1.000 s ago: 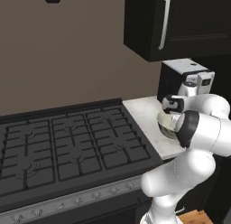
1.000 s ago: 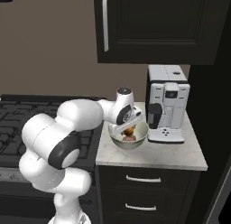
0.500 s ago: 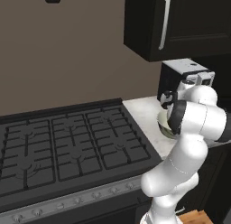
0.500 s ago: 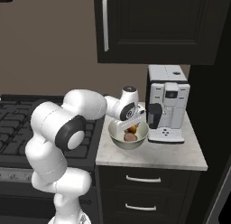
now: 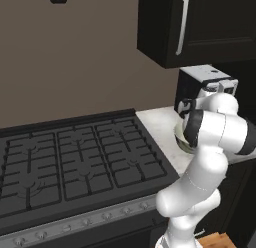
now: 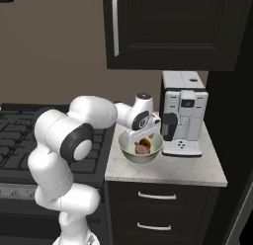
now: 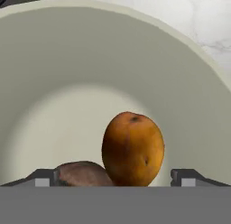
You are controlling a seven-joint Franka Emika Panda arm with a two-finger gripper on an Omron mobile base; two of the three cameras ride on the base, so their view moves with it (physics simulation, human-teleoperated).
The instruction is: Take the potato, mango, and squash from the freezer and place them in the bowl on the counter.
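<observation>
Gripper (image 7: 115, 178) sits low over the bowl (image 6: 129, 151), pointing down into it; fingertips (image 7: 44, 177) are spread wide, one at each side of the hand view, gripping nothing. The mango (image 7: 133, 148) stands between them in the bowl, orange-brown with a dark spot at its top, apparently clear of both tips. A duller brown lump, probably the potato (image 7: 83, 173), lies in the bowl just left of the mango and touching it, partly cut off at the bottom.

Bowl rests on the counter (image 6: 192, 169), near the slab's left edge where it meets the stove (image 5: 75, 162). Coffee machine (image 6: 184, 115) is just right of the bowl, so little slack on that side; the wrist sits between machine and stove. Bare counter is open in front of bowl and machine, up to the near edge above the drawers (image 6: 158, 212). Wall cabinet (image 6: 163, 29) overhangs the spot, with free height between it and the hand. In the hand view the bowl's inner wall rises all round the fruit, marble showing past the rim at upper right. Freezer and squash: cannot tell from these views.
</observation>
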